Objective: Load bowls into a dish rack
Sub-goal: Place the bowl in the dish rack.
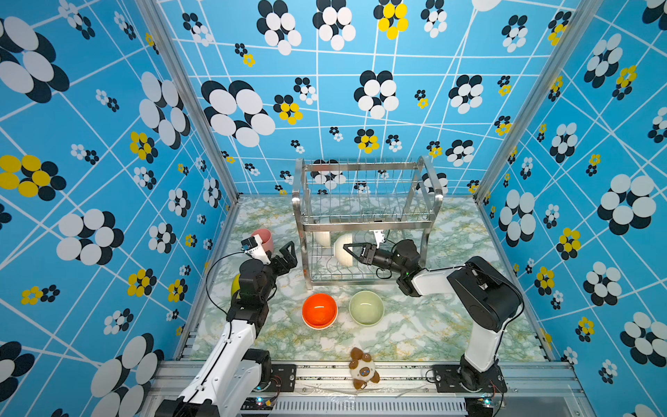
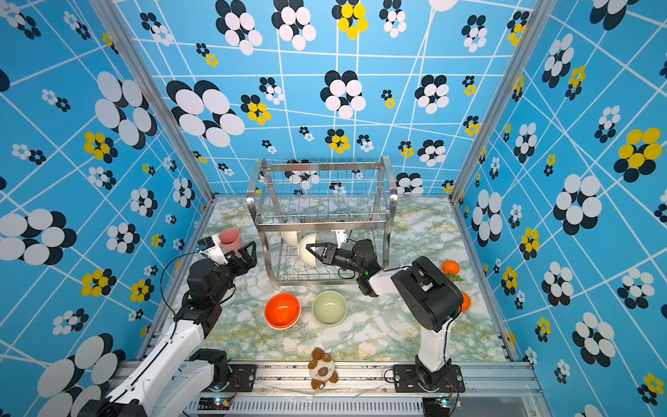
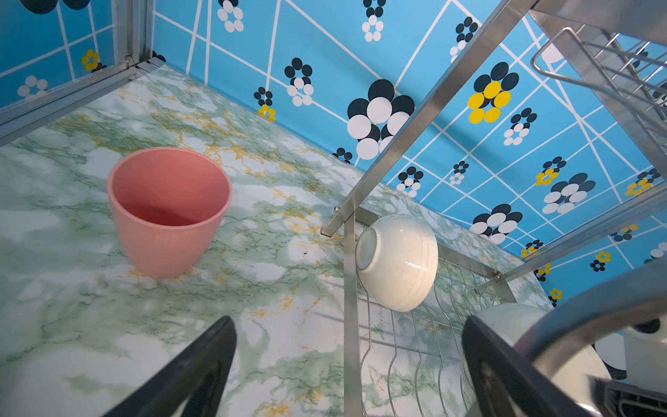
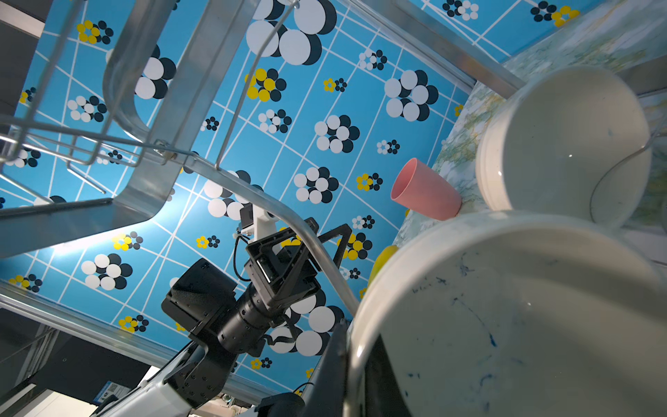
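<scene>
Bowls are waiting nearest on the bench (image 1: pixel 415 325): orange bowls (image 1: pixel 319 310), seemingly nested, beside a green bowl (image 1: pixel 366 307). Further in, the left end effector (image 1: pixel 288 252) is hovering spread beside the dish rack (image 1: pixel 364 225). The right end effector (image 1: pixel 348 251) is pinching a cream bowl (image 1: pixel 339 257) by its rim in the lower tier, near a second cream bowl (image 1: pixel 322 238). Seating looks to be in hand; next, releasing once prongs are holding it.

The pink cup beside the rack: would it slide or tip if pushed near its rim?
The pink cup probably tips: it is tall and its base is narrower than its rim. It looks empty, so likely light. Its matte wall should grip well.
</scene>
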### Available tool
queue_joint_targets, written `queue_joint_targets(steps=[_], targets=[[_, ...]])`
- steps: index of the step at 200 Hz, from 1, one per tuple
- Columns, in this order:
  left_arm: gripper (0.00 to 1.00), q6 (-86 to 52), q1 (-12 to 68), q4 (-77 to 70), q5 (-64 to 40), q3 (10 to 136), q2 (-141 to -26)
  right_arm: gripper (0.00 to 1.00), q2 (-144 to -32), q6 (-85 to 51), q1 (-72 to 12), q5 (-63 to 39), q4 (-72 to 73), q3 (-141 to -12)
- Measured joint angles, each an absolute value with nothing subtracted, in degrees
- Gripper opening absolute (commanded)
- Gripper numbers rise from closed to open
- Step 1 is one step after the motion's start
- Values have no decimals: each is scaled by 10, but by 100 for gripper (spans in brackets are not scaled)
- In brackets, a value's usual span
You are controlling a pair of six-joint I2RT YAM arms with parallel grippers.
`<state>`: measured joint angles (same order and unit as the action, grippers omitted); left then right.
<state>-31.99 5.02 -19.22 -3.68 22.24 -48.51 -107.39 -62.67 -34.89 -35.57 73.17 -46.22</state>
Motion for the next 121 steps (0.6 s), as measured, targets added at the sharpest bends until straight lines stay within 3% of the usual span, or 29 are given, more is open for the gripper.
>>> queue_joint_targets(steps=[121], targets=[[99, -320, 50, -192, -37, 222, -487, 2, -1150, -638, -317, -395, 748, -536]])
